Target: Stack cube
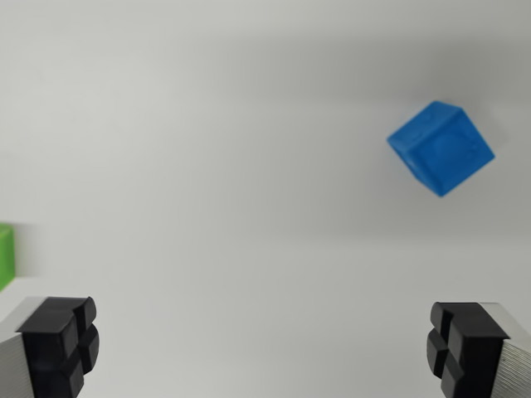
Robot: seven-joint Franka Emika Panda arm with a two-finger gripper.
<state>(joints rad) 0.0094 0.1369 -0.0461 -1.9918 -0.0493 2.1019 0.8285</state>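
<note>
A blue cube (440, 148) lies on the white surface in the upper part of the wrist view's right, turned at an angle. A green cube (6, 254) shows only as a sliver at the wrist view's left edge; most of it is cut off. My gripper (261, 344) is open, with its black fingertips (60, 340) wide apart at the bottom corners and nothing between them. The blue cube sits above and slightly inside the right-hand finger, apart from it.
A plain white surface (249, 166) fills the view, with a soft shadow band across its top.
</note>
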